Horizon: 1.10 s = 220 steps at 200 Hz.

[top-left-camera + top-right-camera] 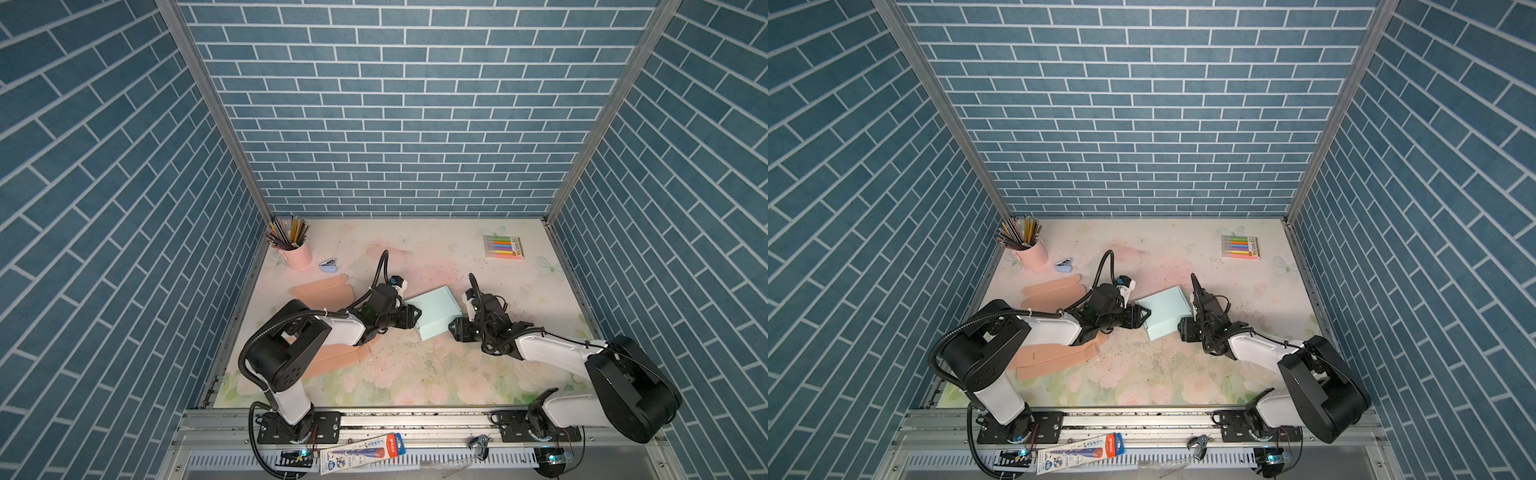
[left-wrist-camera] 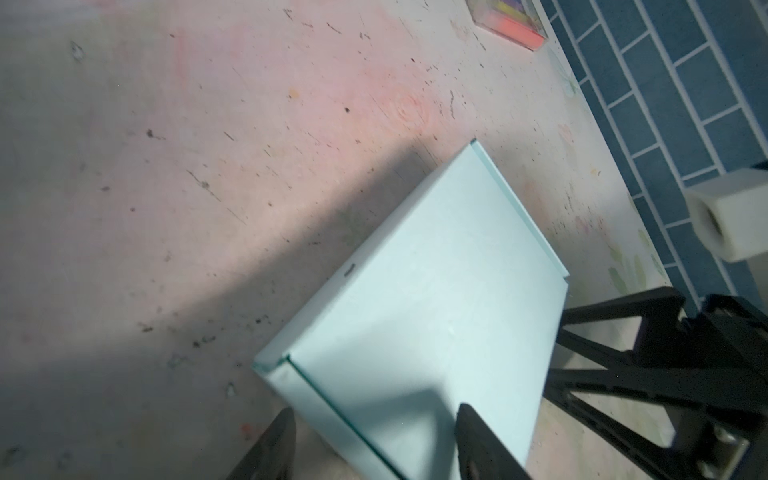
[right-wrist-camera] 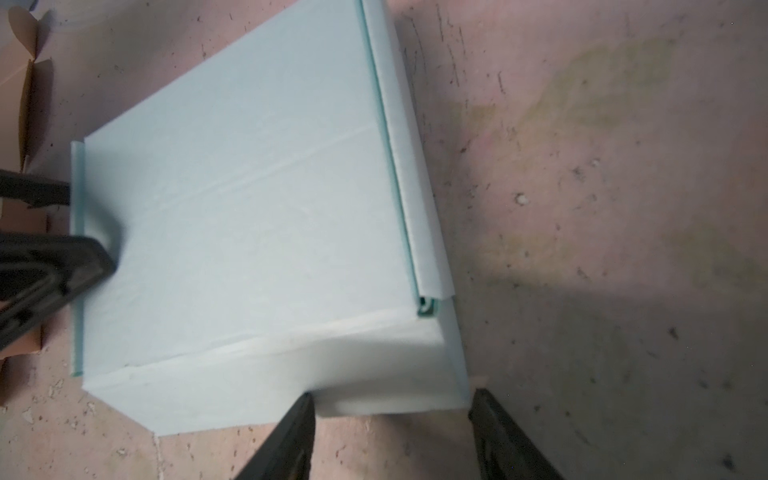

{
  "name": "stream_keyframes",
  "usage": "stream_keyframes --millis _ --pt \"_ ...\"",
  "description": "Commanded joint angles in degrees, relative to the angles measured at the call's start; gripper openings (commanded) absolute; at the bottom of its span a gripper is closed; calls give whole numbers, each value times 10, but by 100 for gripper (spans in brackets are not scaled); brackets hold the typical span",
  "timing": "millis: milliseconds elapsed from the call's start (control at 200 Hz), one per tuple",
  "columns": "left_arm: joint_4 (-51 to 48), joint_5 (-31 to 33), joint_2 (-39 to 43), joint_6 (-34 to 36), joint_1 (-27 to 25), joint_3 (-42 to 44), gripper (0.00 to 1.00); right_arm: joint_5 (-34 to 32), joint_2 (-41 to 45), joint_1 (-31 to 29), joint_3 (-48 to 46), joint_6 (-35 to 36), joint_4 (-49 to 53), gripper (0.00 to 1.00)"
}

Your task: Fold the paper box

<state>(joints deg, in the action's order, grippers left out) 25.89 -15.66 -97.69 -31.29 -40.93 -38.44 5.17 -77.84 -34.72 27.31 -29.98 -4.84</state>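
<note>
At the far left corner of the floral-printed tabletop (image 1: 415, 374), a pink metal cup full of pencils (image 1: 298, 255) is standing, and a small blue stapler (image 1: 329, 266) is lying just beside it. Flat peach cardboard blanks (image 1: 321, 289) are lying nearer the front, partly under the left arm.

The left gripper (image 1: 417, 313) is reaching to the left edge of the light blue paper box (image 1: 434, 311). Its jaws are standing apart and pinching nothing. In the left wrist view one finger (image 2: 478, 440) is hanging over the lid, and whether it is touching the lid cannot be told. The other finger is sitting off the box's edge, over the tabletop.

The box is lying near the middle of the tabletop, between the two grippers and turned askew to the table's edges. Its lid is lying down flat.

The right gripper (image 1: 452, 329) is sitting at the box's near right side with its jaws spread and holding nothing. In the right wrist view one finger (image 3: 291, 440) is pointing at the box's side wall.

A clear pack of coloured markers (image 1: 503, 247) is lying at the far right.
</note>
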Motion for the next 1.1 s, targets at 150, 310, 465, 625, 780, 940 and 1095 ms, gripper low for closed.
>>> stream_keyframes --millis 150,310,465,625,780,940,1095 --pt "-35 13 38 -21 -44 40 61 -9 -9 6 -5 6 14 61" --pt "-44 11 74 -22 -30 61 61 -12 3 7 -5 6 20 61" --pt "-69 1 110 -4 -1 55 61 -14 15 7 -6 5 28 61" --pt "-91 -15 118 18 21 24 61 -9 30 7 -8 3 35 61" --pt "-101 -34 99 38 55 -11 62 -3 49 3 -6 0 46 61" --pt "-106 -68 58 57 90 -61 62 -2 60 -5 0 -2 54 61" --pt "-119 -90 5 78 104 -115 62 0 53 -17 7 -4 56 58"
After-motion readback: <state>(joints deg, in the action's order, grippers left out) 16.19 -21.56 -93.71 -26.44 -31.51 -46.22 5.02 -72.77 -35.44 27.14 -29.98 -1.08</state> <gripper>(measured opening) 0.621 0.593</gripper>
